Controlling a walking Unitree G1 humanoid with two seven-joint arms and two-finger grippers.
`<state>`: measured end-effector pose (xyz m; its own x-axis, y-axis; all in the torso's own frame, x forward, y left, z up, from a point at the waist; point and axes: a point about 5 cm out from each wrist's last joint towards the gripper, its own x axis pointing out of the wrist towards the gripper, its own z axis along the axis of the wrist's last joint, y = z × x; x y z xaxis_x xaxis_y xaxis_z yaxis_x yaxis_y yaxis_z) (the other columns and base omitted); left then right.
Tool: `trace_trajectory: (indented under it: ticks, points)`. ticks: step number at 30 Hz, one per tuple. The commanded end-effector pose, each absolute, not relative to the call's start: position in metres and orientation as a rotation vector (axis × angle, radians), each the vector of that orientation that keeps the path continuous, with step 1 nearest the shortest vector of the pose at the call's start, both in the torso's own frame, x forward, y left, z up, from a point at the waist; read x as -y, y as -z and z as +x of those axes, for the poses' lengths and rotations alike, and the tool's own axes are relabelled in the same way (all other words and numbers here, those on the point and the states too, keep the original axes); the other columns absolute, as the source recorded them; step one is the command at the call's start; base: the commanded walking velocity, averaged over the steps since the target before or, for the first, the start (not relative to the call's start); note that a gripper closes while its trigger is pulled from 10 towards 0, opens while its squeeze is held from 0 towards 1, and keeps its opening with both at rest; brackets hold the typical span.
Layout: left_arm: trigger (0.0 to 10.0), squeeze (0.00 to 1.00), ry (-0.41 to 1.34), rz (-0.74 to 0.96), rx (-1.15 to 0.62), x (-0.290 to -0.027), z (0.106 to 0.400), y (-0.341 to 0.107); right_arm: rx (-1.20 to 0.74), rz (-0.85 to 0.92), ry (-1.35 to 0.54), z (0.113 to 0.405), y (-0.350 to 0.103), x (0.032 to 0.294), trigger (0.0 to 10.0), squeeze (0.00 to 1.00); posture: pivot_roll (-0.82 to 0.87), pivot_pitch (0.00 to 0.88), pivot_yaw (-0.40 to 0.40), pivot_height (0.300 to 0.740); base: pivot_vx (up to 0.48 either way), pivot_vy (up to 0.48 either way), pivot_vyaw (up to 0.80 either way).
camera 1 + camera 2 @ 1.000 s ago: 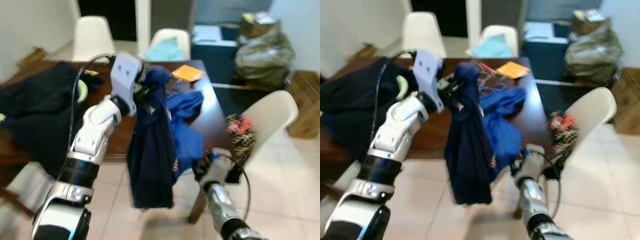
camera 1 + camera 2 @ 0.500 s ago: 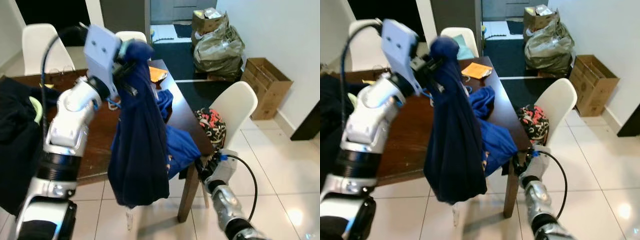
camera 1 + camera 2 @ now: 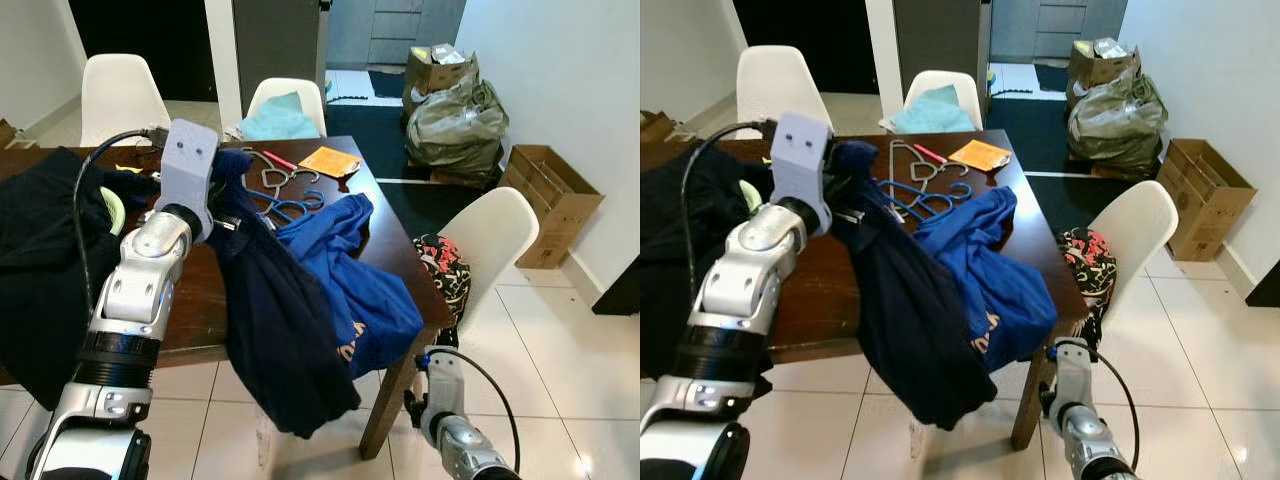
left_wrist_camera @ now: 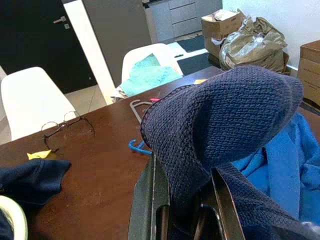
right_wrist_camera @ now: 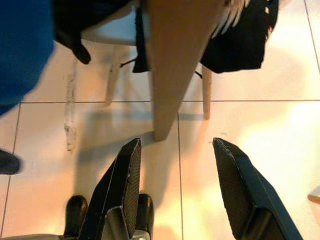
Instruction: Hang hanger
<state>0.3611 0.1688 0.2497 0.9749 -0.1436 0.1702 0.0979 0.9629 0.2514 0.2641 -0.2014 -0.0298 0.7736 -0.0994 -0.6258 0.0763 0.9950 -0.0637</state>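
My left gripper (image 4: 187, 210) is shut on a bunched fold of a navy knitted garment (image 3: 280, 330), just above the dark wooden table (image 3: 195, 290). The garment drapes from the gripper over the table's near edge and hangs toward the floor. I cannot tell whether a hanger is inside it. Loose hangers lie on the table behind it, a grey one (image 3: 270, 178) and blue ones (image 3: 292, 205). A bright blue garment (image 3: 365, 285) lies beside the navy one and spills over the table corner. My right gripper (image 5: 175, 185) hangs low, open, over the floor tiles by the table leg (image 5: 167, 75).
A black garment (image 3: 40, 260) covers the table's left end. An orange paper (image 3: 330, 160) and glasses (image 4: 65, 125) lie on the table. White chairs stand behind; another chair (image 3: 490, 230) at the right holds a patterned cloth (image 3: 445, 270). Bags (image 3: 455, 110) and a cardboard box (image 3: 545, 200) sit by the right wall.
The camera has shifted and steadied. My left gripper, still holding the navy garment, has come down from a raised position to just above the table. The right arm still hangs low.
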Motion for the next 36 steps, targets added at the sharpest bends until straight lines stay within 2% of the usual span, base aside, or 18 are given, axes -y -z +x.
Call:
trace_trajectory:
  ticks: [1,4,6,9,12,13,15,16,17,22,23,25,26,27,28,30,35,36]
  points:
    - [10.0,0.0,0.115,0.251,0.191,-0.169,0.359,-0.247,-0.728,-0.117,0.096,0.259,0.033,0.208,10.0,0.0,0.04,0.023,-0.023,0.74,0.0,0.0,0.0]
    - [10.0,0.0,0.104,0.257,0.18,-0.169,0.356,-0.243,-0.655,-0.022,0.04,0.269,0.022,0.214,10.0,0.0,0.04,0.022,-0.026,0.74,0.0,0.0,0.0]
    - [10.0,0.0,0.087,0.269,0.167,-0.171,0.355,-0.24,-0.503,0.333,-0.278,0.285,0.001,0.196,10.0,0.0,0.04,0.024,-0.026,0.74,0.0,0.0,0.0]
    - [10.0,0.0,0.082,0.272,0.164,-0.172,0.354,-0.239,-0.457,0.433,-0.463,0.287,-0.01,0.19,10.0,0.0,0.04,0.025,-0.027,0.74,0.0,0.0,0.0]
    - [10.0,0.0,0.06,0.265,0.155,-0.172,0.353,-0.238,-0.378,0.628,-0.861,0.285,-0.044,0.186,10.0,0.0,0.04,0.026,-0.03,0.74,0.0,0.0,0.0]
    - [10.0,0.0,0.06,0.265,0.155,-0.172,0.353,-0.238,-0.378,0.628,-0.861,0.285,-0.044,0.186,10.0,0.0,0.04,0.026,-0.03,0.74,0.0,0.0,0.0]
    - [10.0,0.0,0.051,0.271,0.149,-0.174,0.353,-0.237,-0.186,0.779,-1.038,0.289,-0.091,0.187,10.0,0.0,0.04,0.023,-0.032,0.74,0.0,0.0,0.0]
    - [10.0,0.0,0.051,0.271,0.149,-0.174,0.353,-0.237,-0.186,0.779,-1.038,0.289,-0.091,0.187,10.0,0.0,0.04,0.023,-0.032,0.74,0.0,0.0,0.0]
    - [10.0,0.0,0.05,0.273,0.147,-0.175,0.352,-0.236,-0.054,0.853,-1.082,0.293,-0.118,0.19,10.0,0.0,0.04,0.024,-0.032,0.74,0.0,0.0,0.0]
    - [10.0,0.0,0.049,0.274,0.147,-0.175,0.352,-0.236,0.034,0.898,-1.116,0.294,-0.135,0.192,10.0,0.0,0.04,0.024,-0.032,0.74,0.0,0.0,0.0]
    - [10.0,0.0,0.047,0.276,0.142,-0.177,0.352,-0.235,0.176,0.943,-1.14,0.299,-0.158,0.194,10.0,0.0,0.04,0.025,-0.025,0.74,0.0,0.0,0.0]
    - [10.0,0.0,0.047,0.276,0.142,-0.177,0.352,-0.235,0.176,0.943,-1.14,0.299,-0.158,0.194,10.0,0.0,0.04,0.025,-0.025,0.74,0.0,0.0,0.0]
    - [10.0,0.0,0.061,0.282,0.153,-0.175,0.357,-0.239,0.335,0.96,-1.088,0.313,-0.182,0.192,10.0,0.0,0.03,0.028,-0.027,0.74,0.0,0.0,0.0]
    - [10.0,0.0,0.061,0.282,0.153,-0.175,0.357,-0.239,0.335,0.96,-1.088,0.313,-0.182,0.192,10.0,0.0,0.03,0.028,-0.027,0.74,0.0,0.0,0.0]
    - [10.0,0.0,0.076,0.292,0.168,-0.174,0.361,-0.244,0.435,0.976,-1.038,0.323,-0.196,0.19,10.0,0.0,0.03,0.028,-0.029,0.74,0.0,0.0,0.0]
    - [10.0,0.0,0.02,0.399,0.277,-0.184,0.384,-0.28,0.447,0.913,-0.725,0.358,-0.203,0.188,10.0,0.0,0.03,0.033,-0.03,0.74,0.0,0.0,0.0]
    - [10.0,0.0,-0.08,0.515,0.371,-0.196,0.396,-0.314,0.382,0.829,-0.519,0.374,-0.2,0.19,10.0,0.0,0.03,0.033,-0.03,0.74,0.0,0.0,0.0]
    - [10.0,0.0,-0.107,0.619,0.395,-0.192,0.403,-0.328,0.355,0.779,-0.439,0.376,-0.198,0.195,10.0,0.0,0.0,0.043,-0.014,0.74,0.0,0.0,0.0]
